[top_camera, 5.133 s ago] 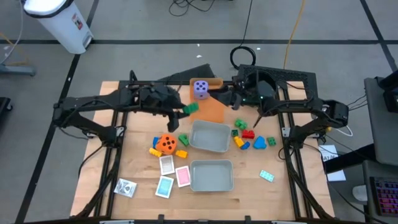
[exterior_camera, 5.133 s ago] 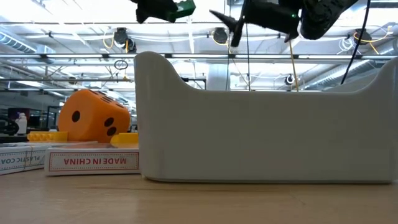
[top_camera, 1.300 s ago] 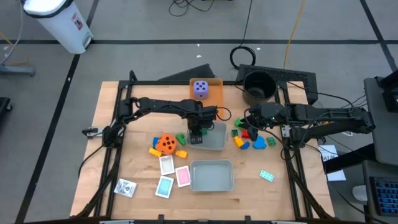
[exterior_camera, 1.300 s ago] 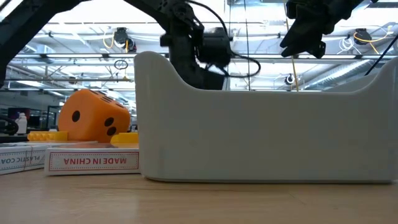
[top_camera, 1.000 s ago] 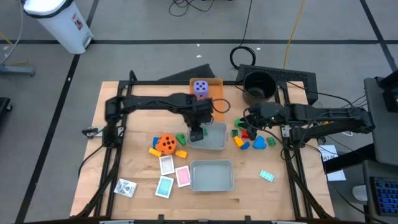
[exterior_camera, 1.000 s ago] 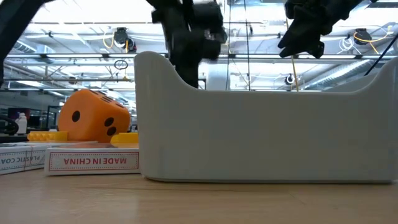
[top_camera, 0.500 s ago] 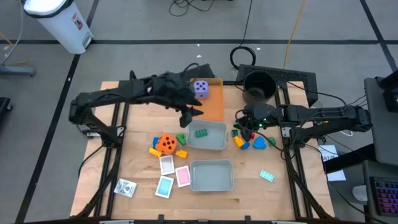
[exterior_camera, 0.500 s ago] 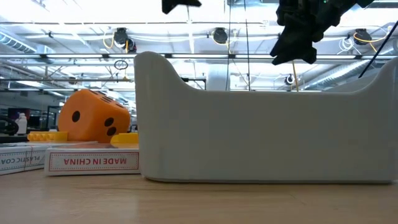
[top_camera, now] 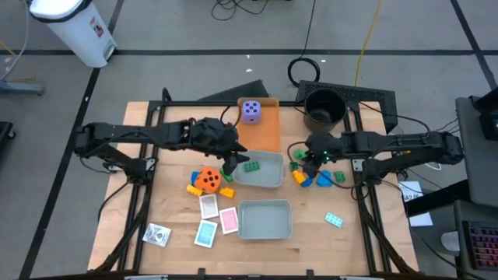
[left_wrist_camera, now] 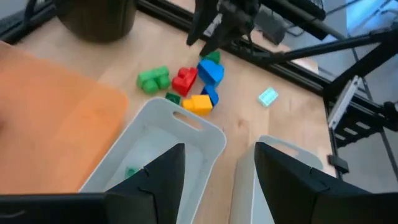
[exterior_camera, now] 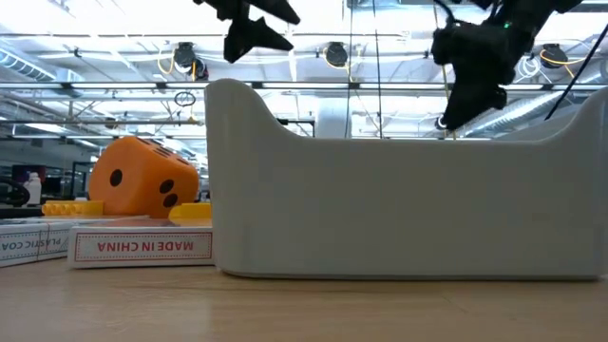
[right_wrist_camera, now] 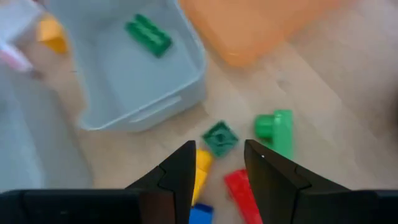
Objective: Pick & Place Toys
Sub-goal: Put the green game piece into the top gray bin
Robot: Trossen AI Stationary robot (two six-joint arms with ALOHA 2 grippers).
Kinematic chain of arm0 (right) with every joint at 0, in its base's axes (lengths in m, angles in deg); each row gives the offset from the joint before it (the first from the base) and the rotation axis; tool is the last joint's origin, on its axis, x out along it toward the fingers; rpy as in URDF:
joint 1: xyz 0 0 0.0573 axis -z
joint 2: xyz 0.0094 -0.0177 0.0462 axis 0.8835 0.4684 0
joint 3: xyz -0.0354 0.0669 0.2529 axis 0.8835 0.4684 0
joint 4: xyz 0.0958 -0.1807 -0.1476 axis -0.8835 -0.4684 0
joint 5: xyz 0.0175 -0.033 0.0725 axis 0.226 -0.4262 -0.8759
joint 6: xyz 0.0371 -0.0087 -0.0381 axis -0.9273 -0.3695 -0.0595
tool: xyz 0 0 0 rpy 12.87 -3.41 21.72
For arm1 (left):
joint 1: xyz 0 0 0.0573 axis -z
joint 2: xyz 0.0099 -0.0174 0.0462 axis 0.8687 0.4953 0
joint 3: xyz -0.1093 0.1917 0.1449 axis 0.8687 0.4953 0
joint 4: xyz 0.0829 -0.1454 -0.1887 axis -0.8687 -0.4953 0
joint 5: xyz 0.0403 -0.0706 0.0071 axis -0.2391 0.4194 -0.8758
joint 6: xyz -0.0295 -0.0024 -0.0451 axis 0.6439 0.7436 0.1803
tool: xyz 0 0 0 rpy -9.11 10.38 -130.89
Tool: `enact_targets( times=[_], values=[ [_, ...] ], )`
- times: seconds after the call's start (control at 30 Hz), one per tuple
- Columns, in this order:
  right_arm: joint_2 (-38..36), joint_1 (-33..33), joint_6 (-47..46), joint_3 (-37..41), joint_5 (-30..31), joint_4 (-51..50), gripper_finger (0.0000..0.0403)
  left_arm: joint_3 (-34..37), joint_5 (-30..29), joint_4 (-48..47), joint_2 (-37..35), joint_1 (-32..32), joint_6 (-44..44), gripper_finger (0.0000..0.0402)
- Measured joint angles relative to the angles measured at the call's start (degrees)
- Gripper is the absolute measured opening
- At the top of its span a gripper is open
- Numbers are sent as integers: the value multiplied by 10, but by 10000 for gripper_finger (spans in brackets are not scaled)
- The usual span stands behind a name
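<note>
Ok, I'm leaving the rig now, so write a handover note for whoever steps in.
Left gripper: open, empty, by the far grey tray.
Right gripper: open, empty, above the brick pile.
Done: one green brick in the far tray.
Left: orange die, purple die on the orange tray, cards, remaining bricks. Near tray empty.

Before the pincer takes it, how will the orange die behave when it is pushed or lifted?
The orange die looks bulky beside the bricks, so a narrow grip may not span it. Its flat faces probably let it slide or tip over, not roll far. Its corners look rounded, so it may topple easily.
</note>
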Motion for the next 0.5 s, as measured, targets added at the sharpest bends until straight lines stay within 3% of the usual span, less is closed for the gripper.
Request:
enact_targets(
  times=[0.17, 0.43, 0.5],
  values=[
    [42, 13, 5, 0, 38, -4, 130, 2, -1, 11, -1, 2, 8, 198],
    [112, 68, 40, 0, 34, 3, 130, 2, -1, 43, -6, -2, 8, 198],
    [122, 84, 55, 0, 9, 6, 130, 2, -1, 41, -5, -4, 8, 198]
  ],
)
